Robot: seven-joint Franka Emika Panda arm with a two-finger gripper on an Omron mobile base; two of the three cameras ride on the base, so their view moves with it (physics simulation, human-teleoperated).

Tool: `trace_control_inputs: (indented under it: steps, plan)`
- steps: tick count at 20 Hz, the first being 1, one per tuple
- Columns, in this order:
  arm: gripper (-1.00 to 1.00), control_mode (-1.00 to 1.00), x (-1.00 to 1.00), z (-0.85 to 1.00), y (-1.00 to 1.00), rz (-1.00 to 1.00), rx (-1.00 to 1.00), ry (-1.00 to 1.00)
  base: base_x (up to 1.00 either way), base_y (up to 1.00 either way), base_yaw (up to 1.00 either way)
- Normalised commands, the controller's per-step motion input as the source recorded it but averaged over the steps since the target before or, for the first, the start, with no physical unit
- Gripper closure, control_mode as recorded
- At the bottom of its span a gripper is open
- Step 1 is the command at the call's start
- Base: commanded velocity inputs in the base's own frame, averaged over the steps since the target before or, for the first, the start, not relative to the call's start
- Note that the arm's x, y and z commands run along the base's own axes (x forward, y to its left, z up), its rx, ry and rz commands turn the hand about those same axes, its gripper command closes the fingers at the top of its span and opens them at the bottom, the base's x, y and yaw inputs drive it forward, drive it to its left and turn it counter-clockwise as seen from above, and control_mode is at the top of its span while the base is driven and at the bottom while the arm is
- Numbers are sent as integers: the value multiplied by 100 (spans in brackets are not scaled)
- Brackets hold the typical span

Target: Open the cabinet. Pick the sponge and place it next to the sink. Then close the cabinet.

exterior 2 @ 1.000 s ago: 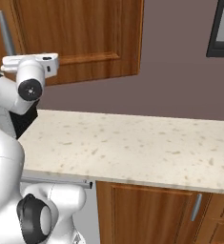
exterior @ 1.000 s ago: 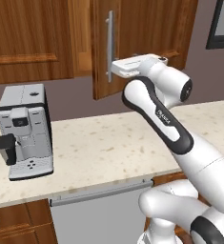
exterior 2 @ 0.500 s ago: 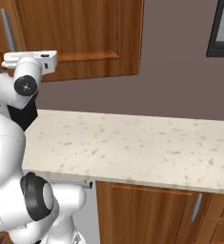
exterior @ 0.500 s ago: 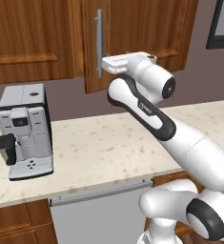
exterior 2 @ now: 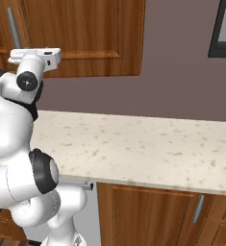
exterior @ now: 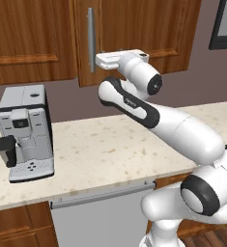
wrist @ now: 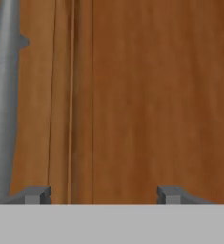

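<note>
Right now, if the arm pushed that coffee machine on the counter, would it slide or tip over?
The coffee machine looks boxy with a broad flat base, so it would probably slide rather than tip. It seems fairly heavy for its size, so likely needs a firm push. The speckled counter looks smooth, which may let it slide.

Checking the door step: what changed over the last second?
The cabinet door swung from ajar to nearly flush with the cabinet front, its silver handle shifting left in the left base view. The arm folded in toward the cabinet, the hand following the door. The claw faces the door panel with jaws apart, holding nothing. Coffee machine and counter are unchanged.
</note>
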Motion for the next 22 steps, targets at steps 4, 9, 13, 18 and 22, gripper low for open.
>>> trace_control_inputs:
  steps: [4,9,13,18,22]
  plan:
    - [-100,-100,47,0,0,-5,0,0,0,0,0]
    - [-100,-100,51,2,0,-4,-1,2,0,0,0]
    - [-100,-100,50,5,0,-3,-2,3,0,0,0]
    - [-100,-100,50,9,0,-3,-2,5,0,0,0]
    - [-100,-100,35,4,0,-1,-2,7,0,0,0]
